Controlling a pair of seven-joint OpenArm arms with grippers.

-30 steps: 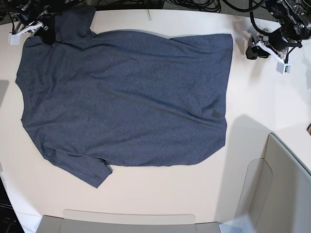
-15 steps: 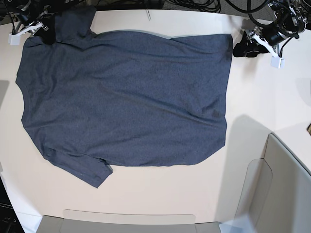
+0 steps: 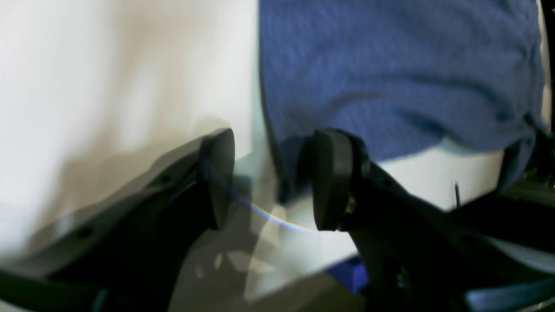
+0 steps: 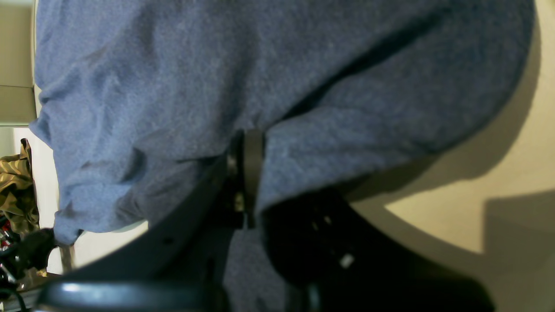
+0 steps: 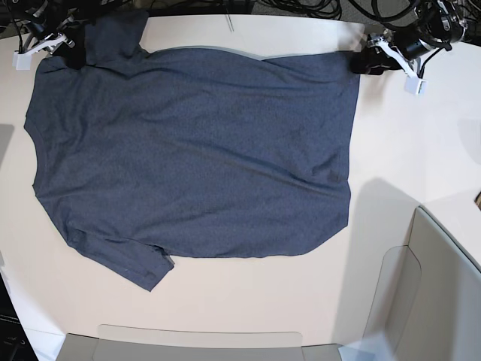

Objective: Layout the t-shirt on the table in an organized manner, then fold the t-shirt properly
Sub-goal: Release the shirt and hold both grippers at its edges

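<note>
T-shirt (image 5: pixel 195 150) spread flat on table (image 5: pixel 248 301). Right gripper (image 4: pixel 247 173) clamped on far-left shoulder cloth. Left gripper (image 3: pixel 269 182) jaws part open, straddling far-right hem corner, nothing gripped. Close squarely on corner before lifting; keep both pulls even.

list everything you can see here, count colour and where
t-shirt: one, dark blue-grey, spread flat across the table
table: one, off-white, under everything
bin-like panels: pale grey, along the base view's bottom and right edges
cables: several, black, beyond the table's far edge
left gripper: one, black, open, straddling the shirt's corner
right gripper: one, black, shut on the shirt near a sleeve
</note>
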